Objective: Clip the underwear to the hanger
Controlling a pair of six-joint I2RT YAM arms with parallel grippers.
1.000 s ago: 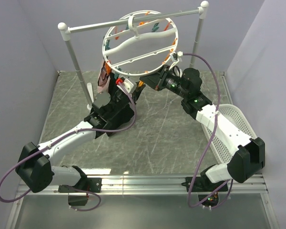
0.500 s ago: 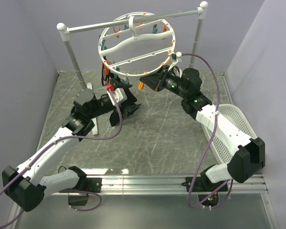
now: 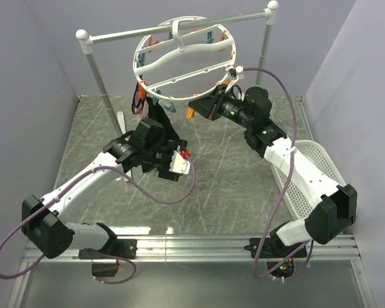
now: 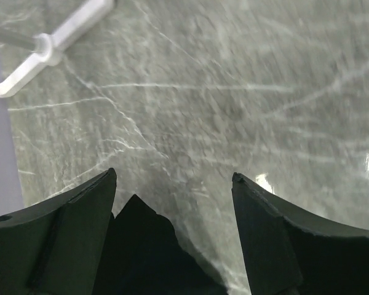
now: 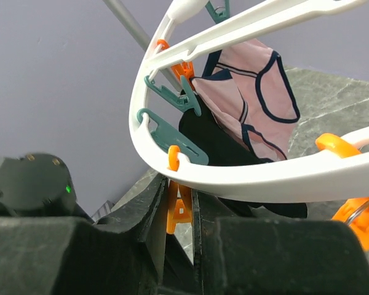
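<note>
See the black underwear (image 5: 212, 141) hanging limp under the left side of the hanger (image 5: 264, 180), behind its white rim and touching or just beside the pink garment (image 5: 246, 98). Cannot tell the pin holding it, nor whether by 1 or 2. Judged soft, light and floppy: nothing to break, but apt to slump and slip from a weak bite. Best taken along the top hem, probably thicker for being doubled, and kept taut between 2 points while fed into a pin. To its right along the rim, find an orange clothespin (image 5: 178, 212) pinched between the narrow-set fingers of the right gripper (image 5: 179, 187). Probably squeezed to open its mouth, though no view of the mouth. Farther out, nearer and lower, note the left gripper (image 4: 173, 178) spread wide, holding nothing, over the grey table (image 4: 234, 92). At the far side, see the hanger hooked on the rail stand (image 3: 99, 77).
</note>
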